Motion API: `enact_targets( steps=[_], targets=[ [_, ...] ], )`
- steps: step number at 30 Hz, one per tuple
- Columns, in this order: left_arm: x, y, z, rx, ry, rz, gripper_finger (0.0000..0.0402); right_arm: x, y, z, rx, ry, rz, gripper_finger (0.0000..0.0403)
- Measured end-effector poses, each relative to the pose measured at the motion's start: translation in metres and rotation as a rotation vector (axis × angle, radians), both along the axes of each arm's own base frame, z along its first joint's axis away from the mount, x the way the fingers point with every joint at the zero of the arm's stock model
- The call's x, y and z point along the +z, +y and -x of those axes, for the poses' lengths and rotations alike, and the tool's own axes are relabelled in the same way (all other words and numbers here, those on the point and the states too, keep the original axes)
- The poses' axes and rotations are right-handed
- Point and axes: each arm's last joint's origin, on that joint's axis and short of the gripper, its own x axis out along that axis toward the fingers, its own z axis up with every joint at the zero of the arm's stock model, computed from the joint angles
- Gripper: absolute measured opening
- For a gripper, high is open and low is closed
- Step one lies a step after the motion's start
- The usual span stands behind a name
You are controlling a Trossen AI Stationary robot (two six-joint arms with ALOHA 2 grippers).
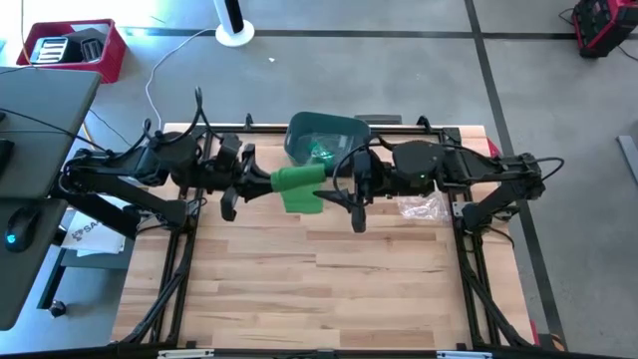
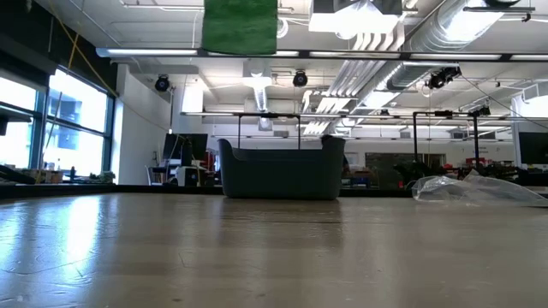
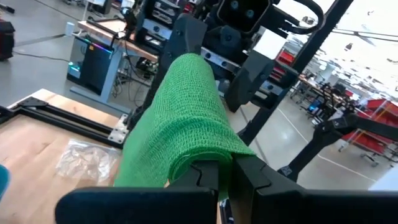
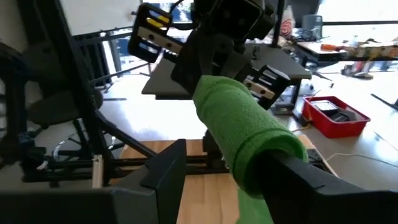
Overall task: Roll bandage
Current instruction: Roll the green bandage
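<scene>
The bandage (image 1: 297,183) is green open-weave mesh, partly rolled into a soft cylinder with a loose flap hanging below, held high above the slatted wooden bench (image 1: 319,279) between both arms. The left hand (image 1: 242,179) pinches one end; the right hand (image 1: 351,191) is closing on the other. In the low view only the hanging flap shows, cut off at the top.

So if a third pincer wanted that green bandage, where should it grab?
Probably the hanging tail, from below. The green bandage is held in mid-air by the left pincer at one end of the roll, and the right pincer is closing on the other; only the loose flap drooping toward the table is free.
</scene>
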Motion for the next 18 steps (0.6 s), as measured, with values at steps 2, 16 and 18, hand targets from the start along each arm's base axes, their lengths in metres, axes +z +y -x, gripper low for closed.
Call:
enact_targets(
  steps=[2, 16, 18],
  targets=[
    [0.0, 0.0, 0.0, -0.003, -0.002, 0.0, 0.0005, 0.0, -0.001, -0.001, 0.022, 0.0, -0.005, 0.0167],
    [0.003, 0.007, 0.03, 0.031, 0.041, -0.019, 0.0076, 0.008, -0.005, 0.01, 0.018, -0.024, -0.073, 0.0006],
    [0.005, 0.009, 0.043, 0.052, 0.047, -0.032, 0.0086, 0.016, -0.007, 0.019, 0.02, -0.053, -0.077, 0.0007]
  ],
)
